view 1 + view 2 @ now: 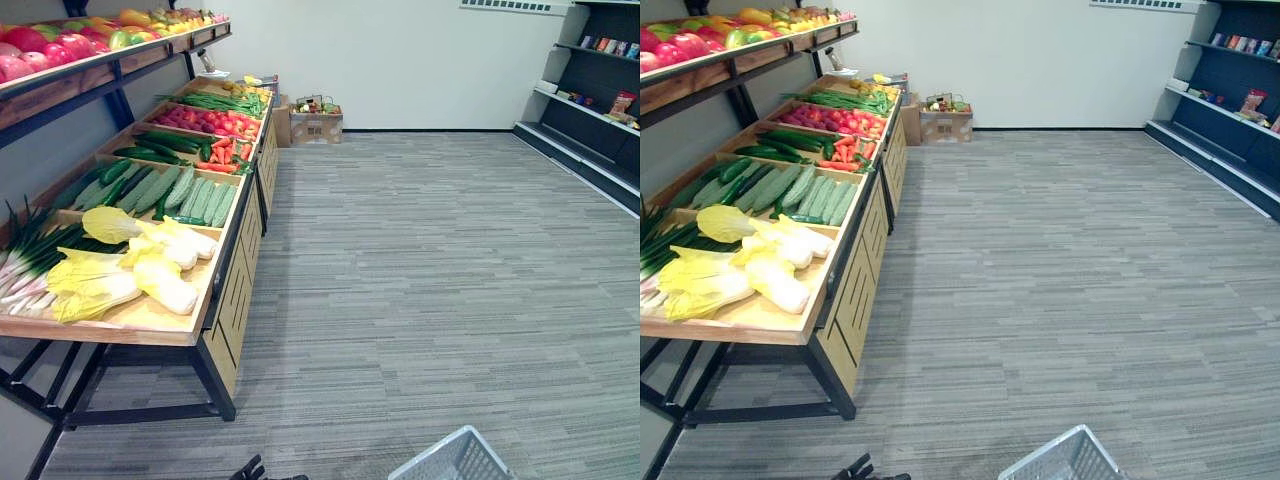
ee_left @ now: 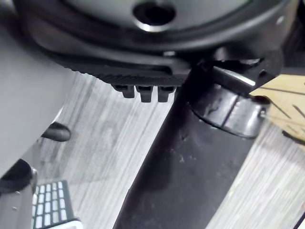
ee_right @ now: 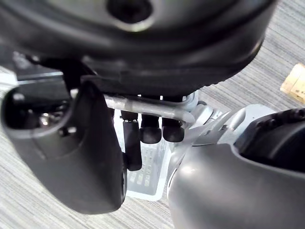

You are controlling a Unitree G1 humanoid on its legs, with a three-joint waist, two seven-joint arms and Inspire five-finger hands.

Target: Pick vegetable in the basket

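A wooden produce stand (image 1: 228, 290) runs along my left. It holds pale yellow cabbages (image 1: 130, 265), green onions (image 1: 30, 260), cucumbers (image 1: 170, 190), carrots (image 1: 225, 152) and red vegetables (image 1: 215, 122). A corner of the white plastic basket (image 1: 455, 462) rises from the lower edge, to the stand's right. In the right wrist view my right hand (image 3: 71, 143) has its fingers (image 3: 152, 131) curled round the basket's metal handle (image 3: 147, 106), and the basket (image 3: 143, 176) hangs below. My left hand (image 2: 190, 167) hangs low beside the stand with relaxed fingers (image 2: 140, 90) and nothing in it.
An upper shelf (image 1: 120, 60) of fruit overhangs the stand. Dark shelving (image 1: 600, 110) with packaged goods lines the right wall. A cardboard box (image 1: 315, 122) stands at the far wall. Grey carpet (image 1: 420, 280) spreads between stand and shelving.
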